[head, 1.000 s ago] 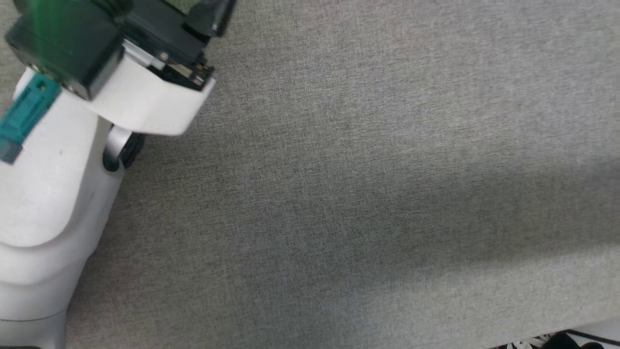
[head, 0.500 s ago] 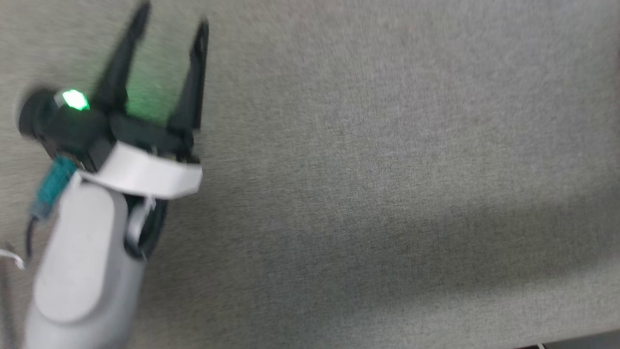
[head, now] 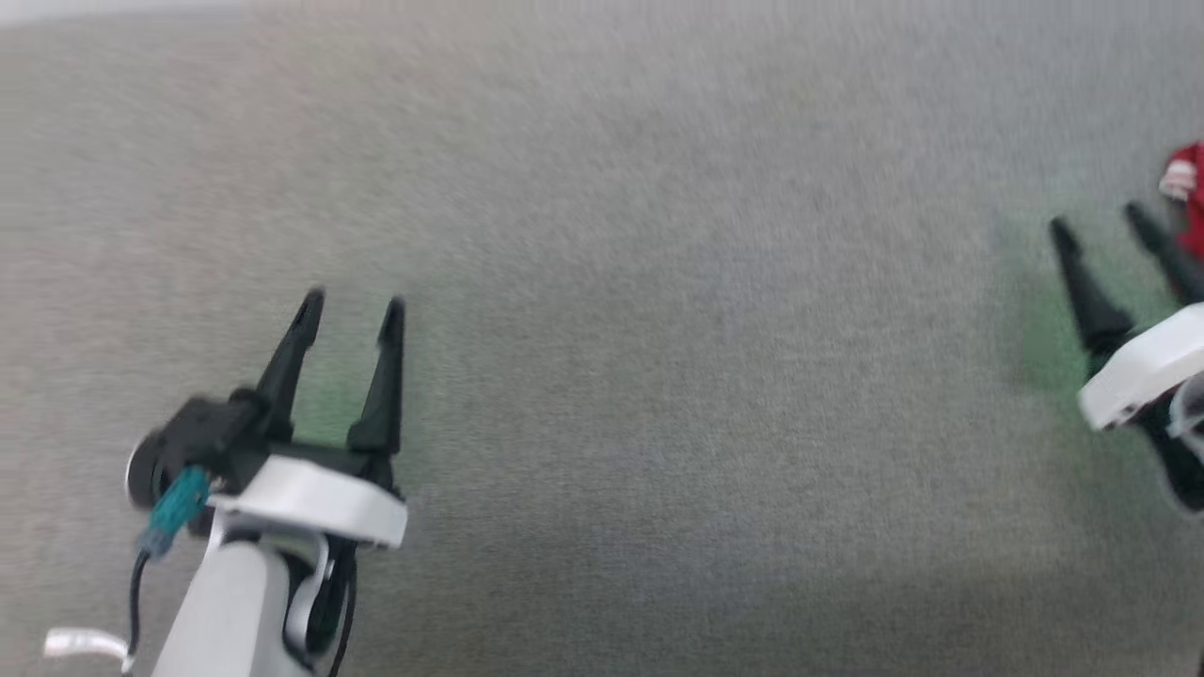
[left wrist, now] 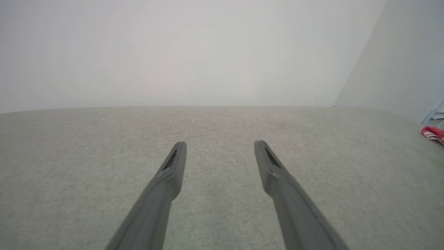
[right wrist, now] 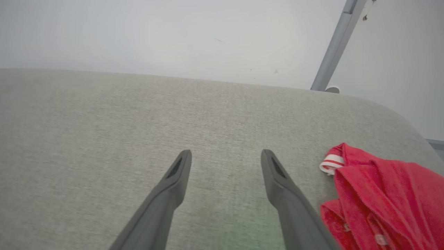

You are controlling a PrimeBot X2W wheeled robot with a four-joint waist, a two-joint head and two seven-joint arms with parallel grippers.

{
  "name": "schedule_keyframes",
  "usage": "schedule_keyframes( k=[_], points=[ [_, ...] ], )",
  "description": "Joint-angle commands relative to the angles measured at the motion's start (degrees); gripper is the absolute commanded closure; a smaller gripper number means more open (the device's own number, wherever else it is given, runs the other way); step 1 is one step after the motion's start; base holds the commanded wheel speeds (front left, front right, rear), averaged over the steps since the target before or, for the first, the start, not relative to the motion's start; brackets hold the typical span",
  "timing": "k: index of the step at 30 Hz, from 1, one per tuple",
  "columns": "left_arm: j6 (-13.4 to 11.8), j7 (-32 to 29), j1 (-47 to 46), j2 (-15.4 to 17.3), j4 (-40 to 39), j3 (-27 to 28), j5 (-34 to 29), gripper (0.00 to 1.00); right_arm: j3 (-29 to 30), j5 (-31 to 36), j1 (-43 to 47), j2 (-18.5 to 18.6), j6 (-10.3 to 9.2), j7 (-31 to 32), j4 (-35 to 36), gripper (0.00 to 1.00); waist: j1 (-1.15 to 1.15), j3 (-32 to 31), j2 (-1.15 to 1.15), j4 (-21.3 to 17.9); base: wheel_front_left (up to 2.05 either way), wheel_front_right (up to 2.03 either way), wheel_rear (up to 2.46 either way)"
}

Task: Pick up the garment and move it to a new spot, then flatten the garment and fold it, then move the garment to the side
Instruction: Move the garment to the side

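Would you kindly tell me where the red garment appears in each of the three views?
Head view: the garment at the far right edge, just beyond the right gripper.
Left wrist view: the garment is a small red patch at the right edge.
Right wrist view: the garment in the lower right corner.
Shared landmark: the grey fabric surface under it.
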State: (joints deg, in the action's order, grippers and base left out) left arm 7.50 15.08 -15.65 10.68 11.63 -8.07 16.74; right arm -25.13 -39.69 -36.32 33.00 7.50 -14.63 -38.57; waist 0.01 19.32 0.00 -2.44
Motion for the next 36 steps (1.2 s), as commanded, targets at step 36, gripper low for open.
schedule_keyframes(
  k=[36],
  points=[
    [-0.1,0.1,25.3,-3.6,-8.4,9.2,-0.1,0.0,23.3,11.6,33.2,-12.2,-0.02,0.0,25.5,0.0,-0.01,-19.3,0.0,4.6,0.0,0.0,0.0]
  ],
)
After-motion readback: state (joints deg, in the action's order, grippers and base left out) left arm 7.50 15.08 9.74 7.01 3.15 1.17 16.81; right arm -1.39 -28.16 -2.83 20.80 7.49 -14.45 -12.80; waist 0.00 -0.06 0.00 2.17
